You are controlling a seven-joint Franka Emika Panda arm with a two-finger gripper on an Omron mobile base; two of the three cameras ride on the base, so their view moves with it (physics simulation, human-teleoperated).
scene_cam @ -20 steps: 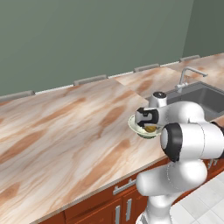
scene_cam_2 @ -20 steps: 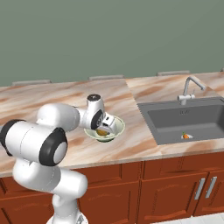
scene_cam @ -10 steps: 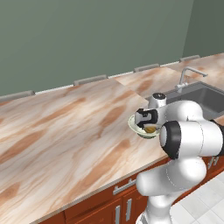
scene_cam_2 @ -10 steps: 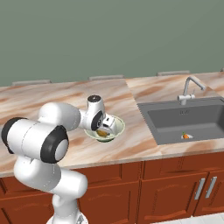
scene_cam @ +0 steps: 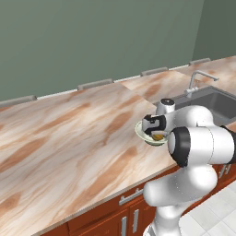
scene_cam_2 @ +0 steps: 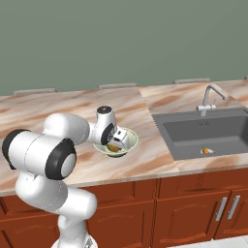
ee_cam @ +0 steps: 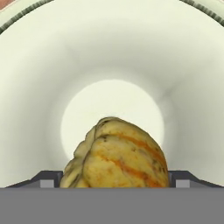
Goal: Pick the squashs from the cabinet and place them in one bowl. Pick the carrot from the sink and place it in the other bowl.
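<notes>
Now the two-finger gripper (ee_cam: 114, 177) hangs inside the pale green-cream flaring bowl (ee_cam: 52, 83), fingers spread wide either side of a ribbed yellow-tan squash (ee_cam: 118, 155) with orange stripes. Whether the fingers touch it cannot be told. Stubby orange carrot (scene_cam_2: 206, 150) lies in the dark grey sink (scene_cam_2: 193, 133).

The end effector (ee_cam: 114, 181) hangs inside the bowl (scene_cam_2: 130, 141) on the bench (scene_cam_2: 63, 109), a squash (ee_cam: 118, 155) between its tips. To its right the sink (scene_cam_2: 193, 138) holds the carrot (scene_cam_2: 206, 150).
</notes>
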